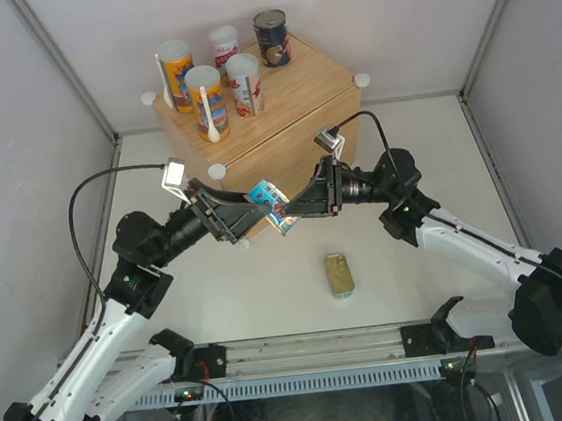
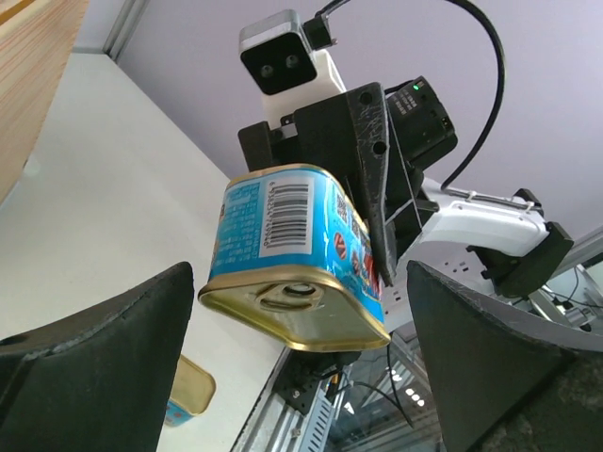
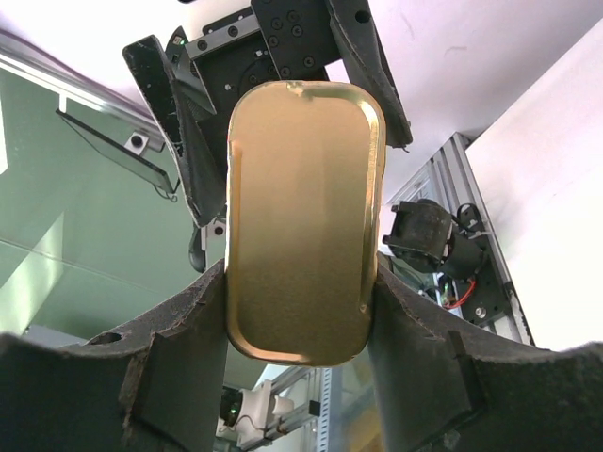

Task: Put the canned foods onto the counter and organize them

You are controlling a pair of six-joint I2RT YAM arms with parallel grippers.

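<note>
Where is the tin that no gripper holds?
Top view: the loose tin lies on the table, right of centre, on the near side of the right gripper and its held tin.

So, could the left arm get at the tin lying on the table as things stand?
Probably yes: the left gripper is open and empty, and the loose tin lies alone on bare table, clear of the right gripper holding the other tin.
</note>
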